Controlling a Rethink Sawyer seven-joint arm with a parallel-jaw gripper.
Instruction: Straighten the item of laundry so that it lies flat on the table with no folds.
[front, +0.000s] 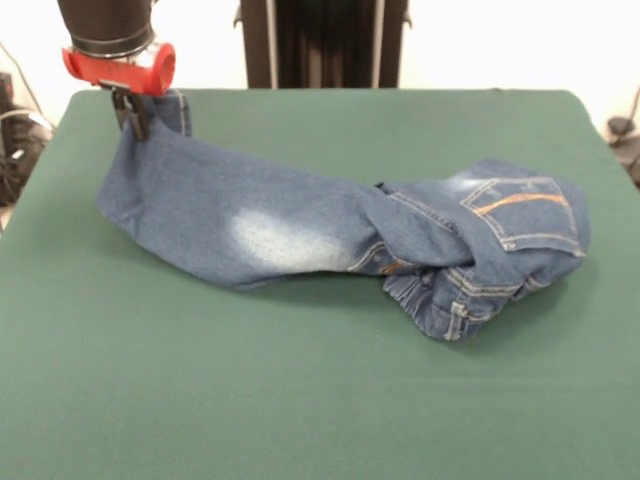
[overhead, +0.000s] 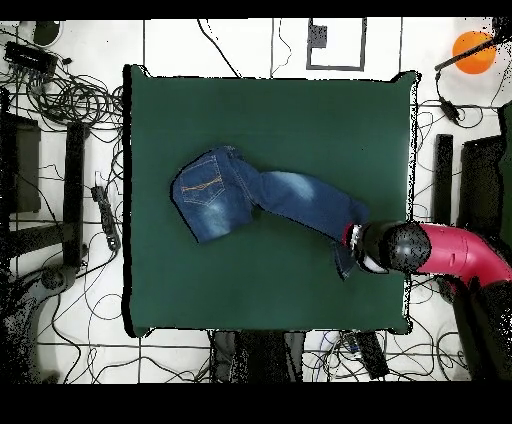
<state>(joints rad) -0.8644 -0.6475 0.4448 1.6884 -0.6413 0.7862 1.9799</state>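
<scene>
The blue denim jeans (front: 300, 225) lie across the green table (front: 320, 400). The waist and a stitched back pocket (front: 520, 210) are bunched at the right in the front view. One leg stretches left and is lifted at its end. My gripper (front: 135, 112) is at the far left and is shut on the leg's end, holding it a little above the table. In the overhead view the jeans (overhead: 250, 195) run from the middle left to my gripper (overhead: 352, 246) near the table's right edge.
The robot's pedestal (front: 322, 42) stands at the table's far side. Cables and equipment (overhead: 60, 100) lie on the floor around the table. An orange ball (overhead: 473, 52) sits at the overhead view's top right.
</scene>
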